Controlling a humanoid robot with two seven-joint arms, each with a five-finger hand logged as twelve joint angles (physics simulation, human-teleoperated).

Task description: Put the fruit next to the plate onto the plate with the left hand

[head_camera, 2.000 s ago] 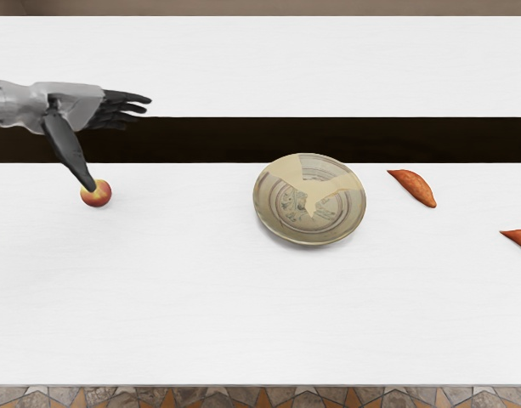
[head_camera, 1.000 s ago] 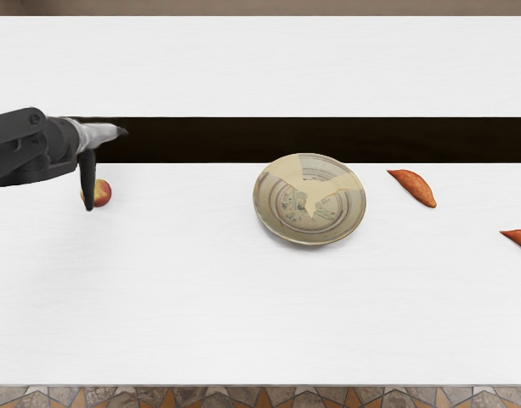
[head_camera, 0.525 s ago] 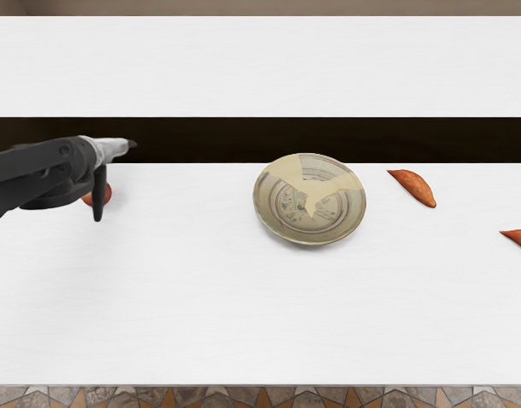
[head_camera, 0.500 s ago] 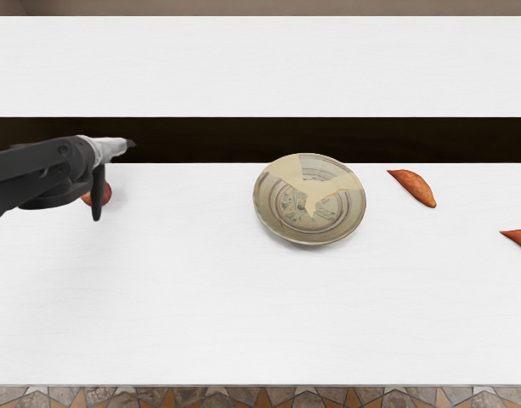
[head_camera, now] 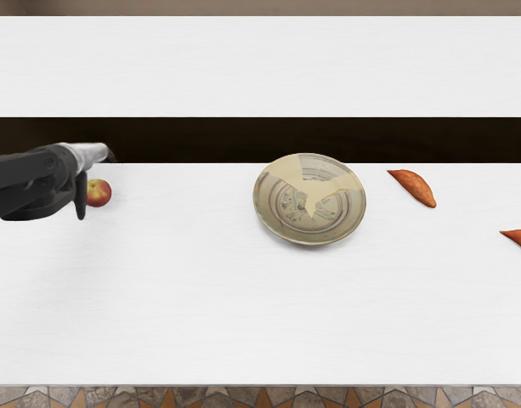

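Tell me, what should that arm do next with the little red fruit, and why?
Probably ease the left hand a little right and close its fingers around the apple: it sits on the table beside the hand, ungrasped, with the plate far to its right.

A white table (head_camera: pixel 243 306) carries a glazed plate (head_camera: pixel 309 199). Well to the left of the plate lies an apple (head_camera: pixel 99 192). Near the plate's right lies an orange root (head_camera: pixel 411 187); a second root (head_camera: pixel 518 239) lies farther right, cut by the picture's edge
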